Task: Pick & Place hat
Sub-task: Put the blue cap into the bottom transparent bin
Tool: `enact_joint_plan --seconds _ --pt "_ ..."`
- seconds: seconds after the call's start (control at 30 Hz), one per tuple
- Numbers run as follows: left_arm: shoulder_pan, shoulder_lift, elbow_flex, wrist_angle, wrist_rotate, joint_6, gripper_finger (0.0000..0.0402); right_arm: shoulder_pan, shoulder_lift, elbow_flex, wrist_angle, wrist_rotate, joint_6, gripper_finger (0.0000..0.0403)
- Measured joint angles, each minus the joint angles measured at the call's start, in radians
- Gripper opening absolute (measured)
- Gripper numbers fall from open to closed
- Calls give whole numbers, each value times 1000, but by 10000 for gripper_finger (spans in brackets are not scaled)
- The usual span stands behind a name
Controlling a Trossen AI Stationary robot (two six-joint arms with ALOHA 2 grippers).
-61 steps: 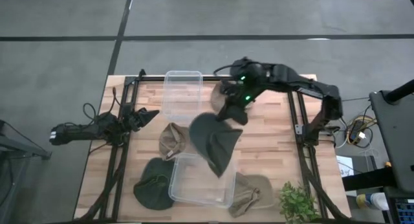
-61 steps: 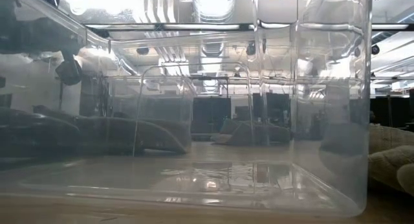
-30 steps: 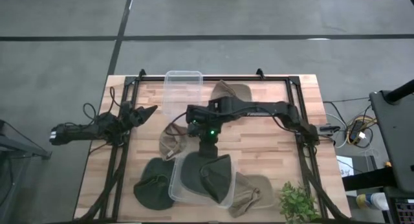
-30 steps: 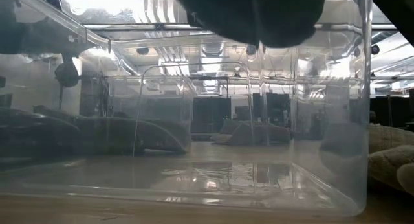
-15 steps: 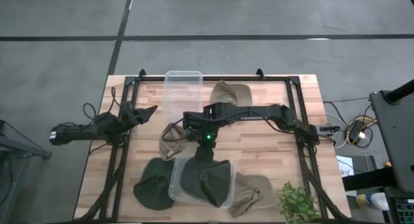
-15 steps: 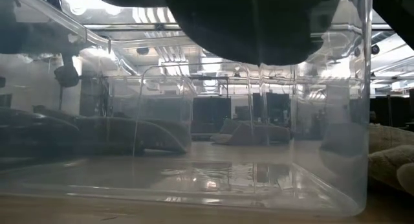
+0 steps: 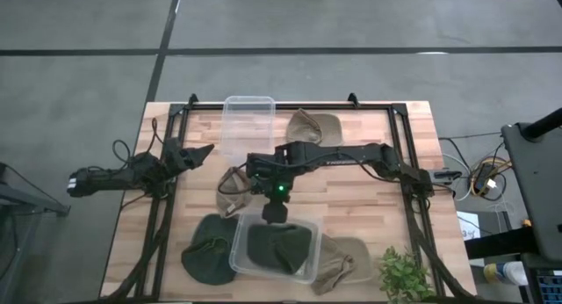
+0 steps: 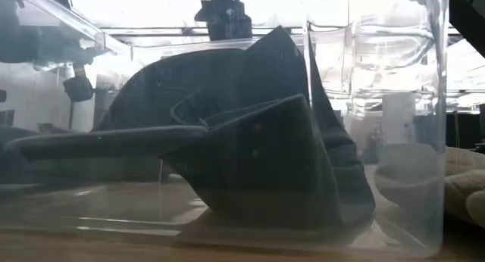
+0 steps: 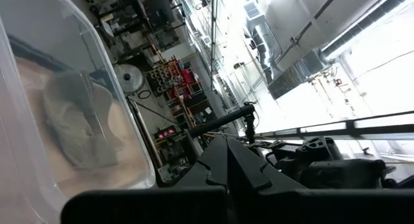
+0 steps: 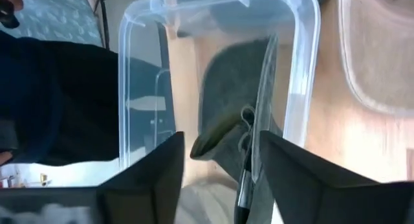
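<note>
Right arm reaching across, left arm parked.
I see my right gripper (image 7: 274, 212) pointing down at mid-table, fingers (image 10: 145, 179) spread apart; left gripper (image 7: 195, 154) waits at the table's left edge.

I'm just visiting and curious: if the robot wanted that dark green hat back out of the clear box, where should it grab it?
Probably the raised fold at the top of the dark green hat, coming straight down from above. The clear box walls it in on every side, and that fold stands highest, so the fingers could pinch it.
</note>
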Motion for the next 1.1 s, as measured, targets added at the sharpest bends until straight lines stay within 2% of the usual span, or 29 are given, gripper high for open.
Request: enact_joint_plan --seconds 0.17,0.27,0.37,0.53,0.63,0.77,0.83,1.1 --pt "0 0 0 0 89 -87 0 -3 -18 4 3 2 -1 248" --pt "0 1 0 -1 180 -101 0 -10 -37 7 25 3 0 260" --pt "0 1 1 -10 222 -114 9 -14 -51 8 39 11 0 264" --pt "0 9 18 -83 285 -139 67 -17 -79 8 46 12 0 261" --pt "0 20 38 -122 352 -239 111 -20 -95 8 45 12 0 258" --pt "0 40 98 -152 451 -239 145 -21 -112 8 45 11 0 254" --pt "0 56 150 -251 471 -211 150 -22 -121 8 47 10 0 253" --pt "0 162 409 -864 617 -142 151 -29 -128 9 46 10 0 253"
